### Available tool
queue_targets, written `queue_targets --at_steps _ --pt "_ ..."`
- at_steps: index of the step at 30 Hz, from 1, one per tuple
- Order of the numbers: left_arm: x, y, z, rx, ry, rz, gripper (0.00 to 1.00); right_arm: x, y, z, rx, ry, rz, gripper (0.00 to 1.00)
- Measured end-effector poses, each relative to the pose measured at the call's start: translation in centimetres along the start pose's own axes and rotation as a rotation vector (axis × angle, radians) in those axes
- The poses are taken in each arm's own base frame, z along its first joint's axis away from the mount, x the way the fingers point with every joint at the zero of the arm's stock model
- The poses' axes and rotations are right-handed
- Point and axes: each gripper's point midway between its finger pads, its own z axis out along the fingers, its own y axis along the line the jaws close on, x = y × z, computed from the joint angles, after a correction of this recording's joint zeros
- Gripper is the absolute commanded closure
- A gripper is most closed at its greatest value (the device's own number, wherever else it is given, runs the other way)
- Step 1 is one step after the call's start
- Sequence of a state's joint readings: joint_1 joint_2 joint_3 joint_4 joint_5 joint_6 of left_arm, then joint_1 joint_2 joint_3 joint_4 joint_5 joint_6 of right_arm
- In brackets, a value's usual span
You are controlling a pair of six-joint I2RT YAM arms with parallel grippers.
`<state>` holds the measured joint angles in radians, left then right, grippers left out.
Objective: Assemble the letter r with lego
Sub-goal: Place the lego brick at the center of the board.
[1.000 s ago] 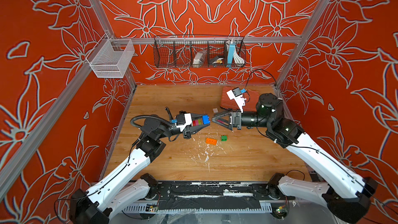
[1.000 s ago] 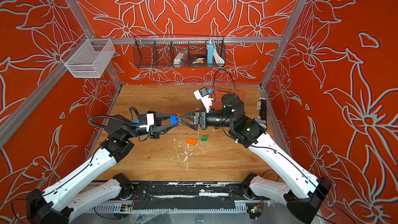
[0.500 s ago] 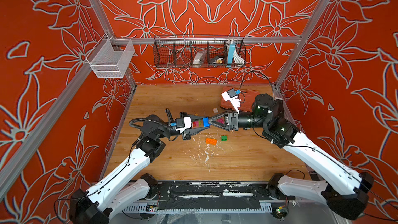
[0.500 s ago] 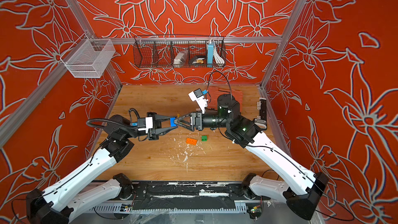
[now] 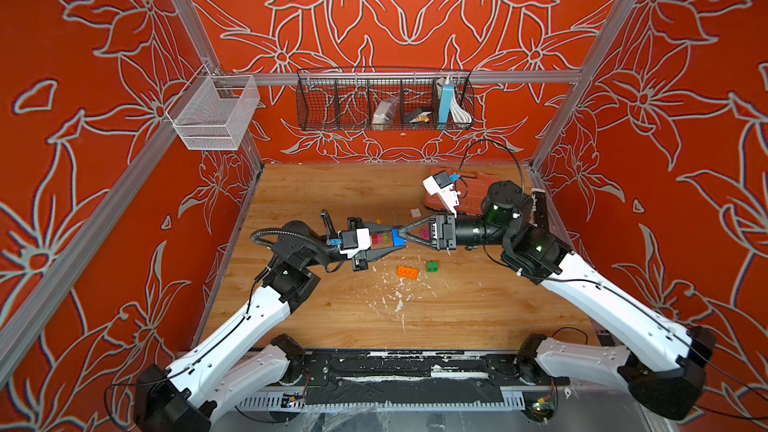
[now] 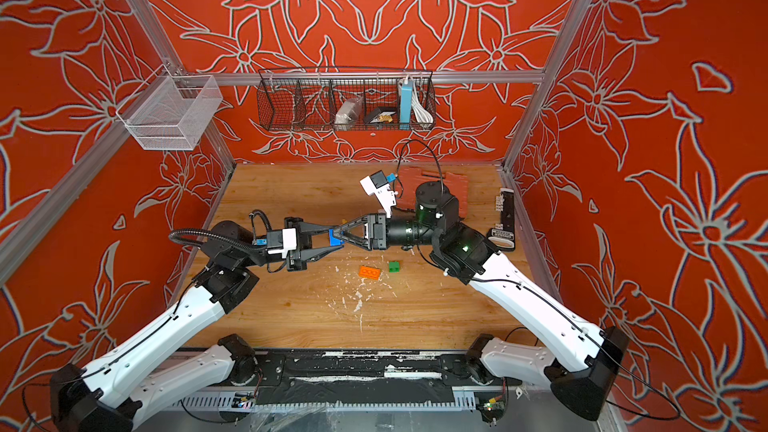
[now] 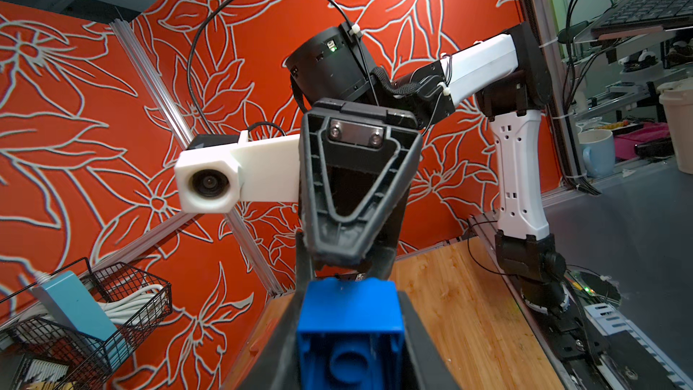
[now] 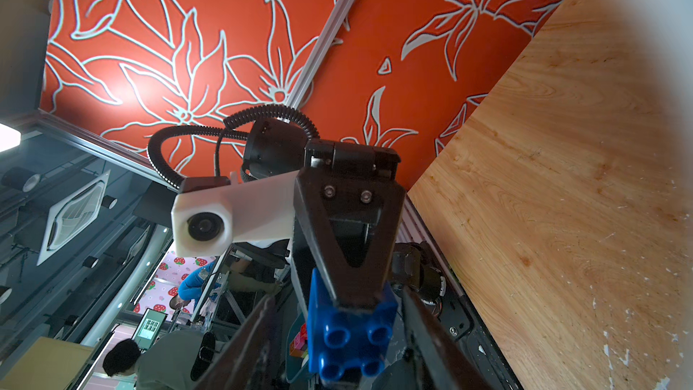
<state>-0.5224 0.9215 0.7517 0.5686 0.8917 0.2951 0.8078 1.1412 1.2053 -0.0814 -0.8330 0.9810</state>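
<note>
Your left fingers [image 5: 380, 251] clamp a single blue brick [image 5: 398, 238]; it meets the right fingers [image 5: 417, 228], whose grip you cannot tell.

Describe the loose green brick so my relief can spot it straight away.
On the wooden table, near its middle, two loose bricks lie side by side. The green brick is the small square one, on the right arm's side of the longer orange brick.

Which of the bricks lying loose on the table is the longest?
The orange brick: it is oblong, with more studs on top, while the green brick beside it is small and square.
</note>
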Motion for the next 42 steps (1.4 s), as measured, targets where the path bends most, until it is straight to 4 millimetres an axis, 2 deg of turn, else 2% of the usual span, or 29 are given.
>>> queue_targets --at_steps 14,21,28,30,31,32,33,37,39,42 --pt "-0.1 0.1 0.0 0.000 0.002 0.014 1.00 0.6 -0.5 0.4 -0.009 0.022 0.036 0.59" --pt "-0.2 0.1 0.0 0.001 0.003 0.028 1.00 0.6 -0.4 0.5 -0.020 0.026 0.057 0.70" --pt "-0.2 0.2 0.0 -0.005 0.010 0.032 1.00 0.5 -0.2 0.5 -0.024 0.024 0.059 0.91" --pt "-0.1 0.3 0.0 -0.010 0.017 0.028 0.75 0.5 -0.3 0.5 -0.021 0.021 0.058 0.99" --pt "-0.1 0.4 0.1 -0.013 0.023 0.023 0.53 0.4 -0.3 0.5 -0.018 0.015 0.055 1.00" --pt "-0.2 0.5 0.1 -0.016 0.030 0.015 0.04 0.2 -0.4 0.4 -0.012 0.004 0.044 1.00" --pt "-0.1 0.7 0.1 -0.024 0.039 0.000 0.01 0.1 -0.4 0.3 -0.001 -0.006 0.029 1.00" --pt "0.1 1.1 -0.3 -0.060 0.092 -0.098 0.01 -0.1 -2.0 -0.8 0.124 -0.068 -0.046 1.00" --pt "0.3 0.9 -0.7 -0.081 0.118 -0.162 0.01 -0.2 -3.3 -1.6 0.217 -0.098 -0.080 1.00" --pt "0.8 0.9 -1.9 -0.153 0.159 -0.267 0.01 -0.1 -6.4 -3.1 0.400 -0.126 -0.129 1.00"
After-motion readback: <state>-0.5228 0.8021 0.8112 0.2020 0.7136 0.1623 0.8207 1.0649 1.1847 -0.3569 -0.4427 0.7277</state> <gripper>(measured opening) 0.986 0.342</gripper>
